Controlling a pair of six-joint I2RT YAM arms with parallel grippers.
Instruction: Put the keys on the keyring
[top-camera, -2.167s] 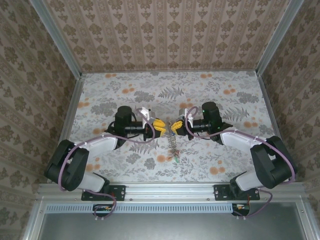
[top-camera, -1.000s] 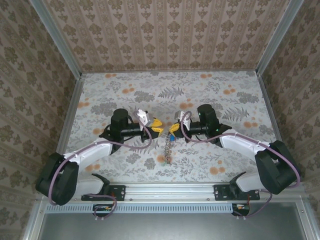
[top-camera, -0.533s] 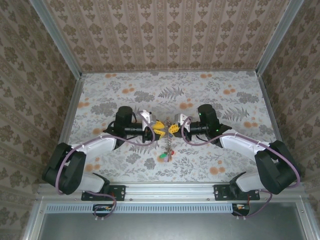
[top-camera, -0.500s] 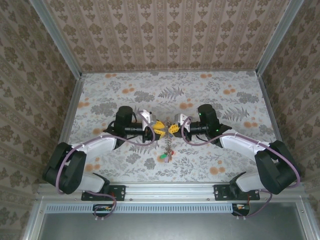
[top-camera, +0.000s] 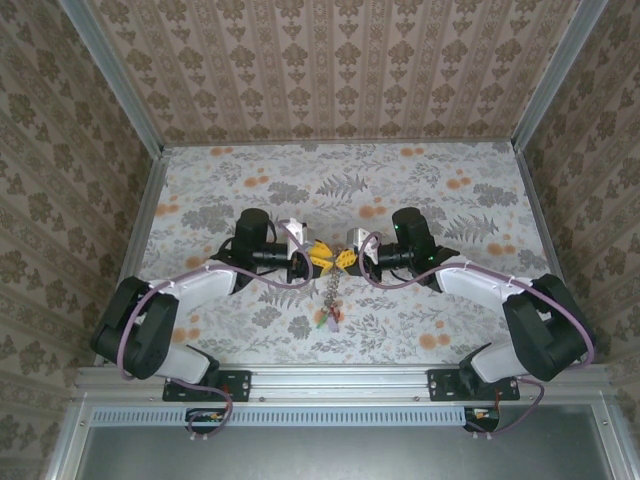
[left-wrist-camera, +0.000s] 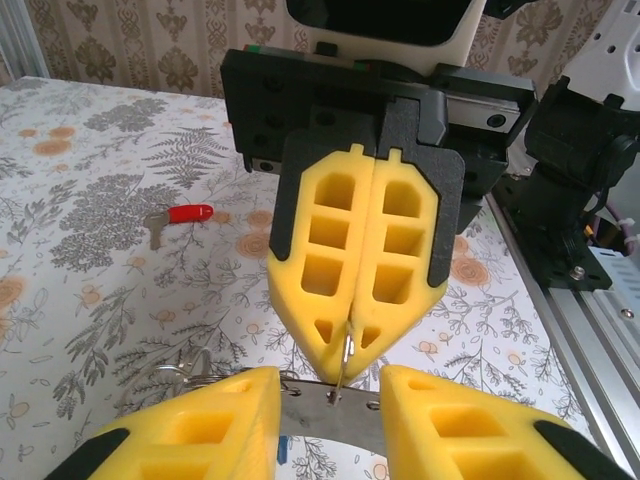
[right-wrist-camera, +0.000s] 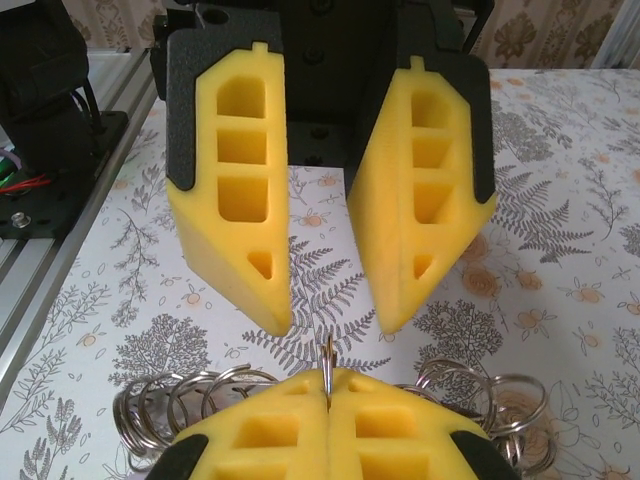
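Off to the left, a red key (left-wrist-camera: 180, 214) lies flat on the flowered table (left-wrist-camera: 80, 140), well apart from the arms and not yet picked up. The left gripper (top-camera: 319, 255) faces its partner nose to nose above the table. Its yellow fingers (right-wrist-camera: 232, 200) stand apart with a bare gap between them, and I'd say it is spread like that to close on the free end of the loop. A flat metal strip (left-wrist-camera: 330, 415) crosses beneath that gap, though I can't tell whether it touches the pads.

Between the two grippers hangs the keyring (top-camera: 331, 290), its bunch of keys and coloured tags (top-camera: 326, 318) dangling toward the near edge. Whether the bottom rests on the table I can't make out. The right gripper (top-camera: 344, 258) is clamped tight on it, pinching a thin wire end (right-wrist-camera: 327, 358) that pokes out of the seam of its pads and points at the left gripper's gap. Held fast that way, I reckon, the ring gives the other arm something steady to pull against when opening the loop for the loose key
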